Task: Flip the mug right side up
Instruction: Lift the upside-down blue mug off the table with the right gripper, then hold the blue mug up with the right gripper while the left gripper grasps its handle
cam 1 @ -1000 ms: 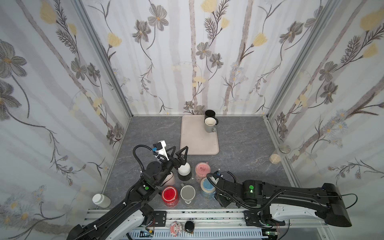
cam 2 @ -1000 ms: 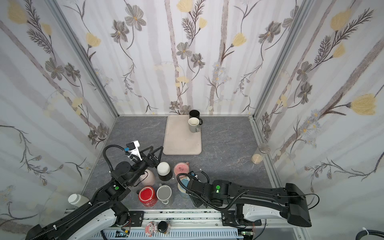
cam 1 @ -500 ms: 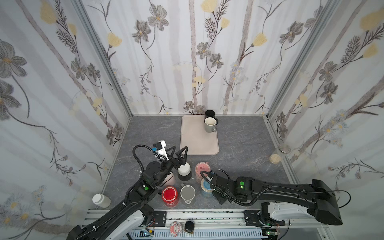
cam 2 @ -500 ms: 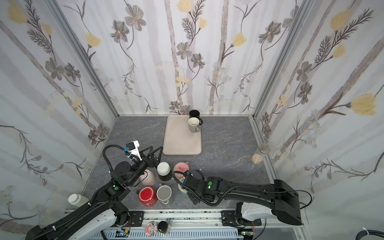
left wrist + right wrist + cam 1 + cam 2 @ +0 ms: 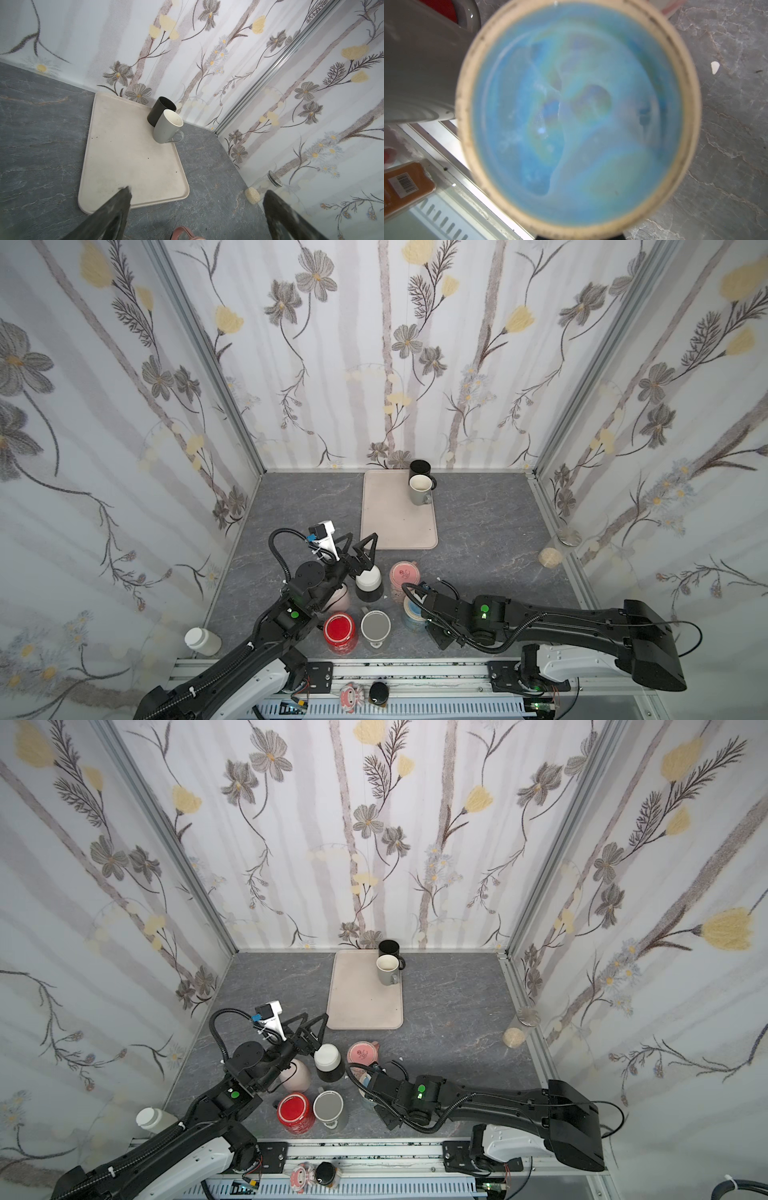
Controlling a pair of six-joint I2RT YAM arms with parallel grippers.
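The blue mug (image 5: 411,614) stands bottom up in the front cluster, and my right arm covers most of it. Its blue base with a beige foot ring (image 5: 577,116) fills the right wrist view. My right gripper (image 5: 579,236) sits at the mug's edge. Only a narrow dark piece of its drawn-together jaws shows there, and the contact itself is hidden. My left gripper (image 5: 362,537) hangs open and empty above the white-bottomed black mug (image 5: 368,583). Its two fingers (image 5: 116,207) stand far apart.
More upturned mugs crowd round: pink (image 5: 404,574), red (image 5: 340,630), grey (image 5: 375,626), pale pink (image 5: 338,597). A beige tray (image 5: 395,526) behind holds an upright black mug (image 5: 419,468) and a grey one (image 5: 420,489). White bottle (image 5: 201,641) front left, jar (image 5: 550,556) right.
My right arm has slid left over the blue mug and its jaws have drawn together. The left arm has not moved.
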